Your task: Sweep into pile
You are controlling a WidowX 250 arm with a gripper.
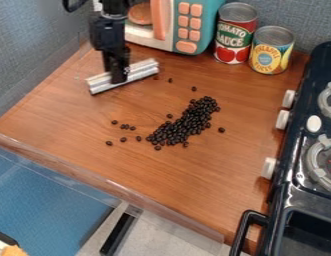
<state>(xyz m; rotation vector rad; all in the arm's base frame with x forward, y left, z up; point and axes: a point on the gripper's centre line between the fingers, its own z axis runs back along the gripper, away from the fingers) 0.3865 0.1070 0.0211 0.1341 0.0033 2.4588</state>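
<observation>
Right, we have the black gripper at the upper left of the wooden surface, pinching a long, silvery bar near its middle, the two ends sticking out on either side. And what a job awaits down the slope: dark beans, bunched in a slanting band around the centre, with strays dotted to the left, a few above towards the bar and one just off to the right! These look like light, hard, smooth little customers, so expect them to roll and skitter at the slightest nudge; a brisk stroke could well scatter more than it gathers. No sense plucking them one by one; the bar should do the herding, its long edge low against the wood and its face square to the stragglers. Now the bar itself: it looks stiff and fairly light, probably slick along its shiny faces, so the middle is the place to hold it. Grip nearer one end and the drag of the beans could twist it round. Firm pressure there, then, but only a gentle press downward, or the edge may chatter, or beans may slip beneath and jam it.
</observation>
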